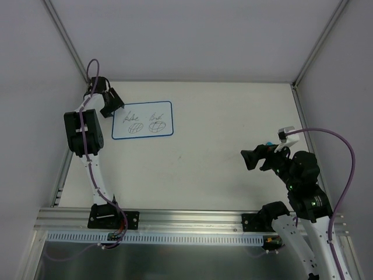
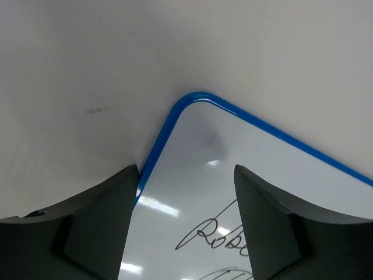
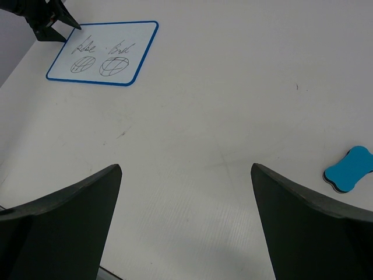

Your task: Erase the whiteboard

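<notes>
The whiteboard (image 1: pixel 143 119) lies flat at the far left of the table, white with a blue border, bearing two black scribbles and two hatched circles. My left gripper (image 1: pixel 114 103) is open, low over the board's far left corner. In the left wrist view its jaws (image 2: pixel 186 170) straddle the board's blue edge (image 2: pixel 157 146), with nothing between them. My right gripper (image 1: pixel 251 158) is open and empty, held above the table at the right (image 3: pixel 185 168). The board (image 3: pixel 133 61) shows far off in the right wrist view, with the left gripper's fingers (image 3: pixel 69 21) at its corner.
A small blue eraser block (image 3: pixel 348 169) lies on the table at the right; in the top view only a bit of it (image 1: pixel 268 143) shows behind the right gripper. Grey walls stand at the left, back and right. An aluminium rail (image 1: pixel 192 219) runs along the near edge.
</notes>
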Available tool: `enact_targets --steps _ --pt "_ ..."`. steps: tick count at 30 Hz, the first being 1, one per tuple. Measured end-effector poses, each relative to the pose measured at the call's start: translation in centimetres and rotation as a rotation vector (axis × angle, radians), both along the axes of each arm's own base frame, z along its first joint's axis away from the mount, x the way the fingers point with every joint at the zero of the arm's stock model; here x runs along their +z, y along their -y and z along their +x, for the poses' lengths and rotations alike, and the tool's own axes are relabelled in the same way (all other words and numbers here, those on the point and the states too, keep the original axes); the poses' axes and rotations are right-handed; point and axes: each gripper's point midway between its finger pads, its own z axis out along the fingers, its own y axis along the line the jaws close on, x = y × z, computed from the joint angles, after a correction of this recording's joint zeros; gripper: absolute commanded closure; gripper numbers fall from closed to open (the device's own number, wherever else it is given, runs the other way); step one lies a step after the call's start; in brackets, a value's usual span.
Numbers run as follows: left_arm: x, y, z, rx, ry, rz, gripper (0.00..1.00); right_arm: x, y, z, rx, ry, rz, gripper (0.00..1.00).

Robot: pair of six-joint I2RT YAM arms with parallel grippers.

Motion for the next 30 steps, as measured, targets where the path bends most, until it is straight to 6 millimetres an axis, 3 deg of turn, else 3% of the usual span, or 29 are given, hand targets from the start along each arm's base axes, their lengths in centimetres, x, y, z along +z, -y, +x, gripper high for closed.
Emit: enact_targets --steps 8,15,18,20,24,30 --pt "-0.3 6.3 -4.1 -0.116 -0.063 -0.022 0.32 0.7 0.1 -0.5 0.0 0.035 0.007 0.01" --pt "-0.3 12.7 -9.2 -0.227 -0.118 -0.059 0.31 1.3 0.3 -0.9 -0.005 0.066 0.014 0.01" --pt "0.2 15.9 -11.4 -0.301 -0.149 -0.086 0.26 1.3 0.2 -1.0 -0.003 0.071 0.015 0.01" --pt "1.2 17.0 -11.8 -0.337 -0.137 -0.088 0.2 1.4 0.2 -1.0 0.001 0.073 0.015 0.01" --pt "4.8 16.6 -9.5 -0.362 -0.049 -0.041 0.11 1.3 0.1 -1.1 0.004 0.071 0.015 0.01" --pt "10.8 16.7 -2.0 -0.452 0.17 0.034 0.1 1.3 0.1 -1.1 0.008 0.071 0.016 0.01"
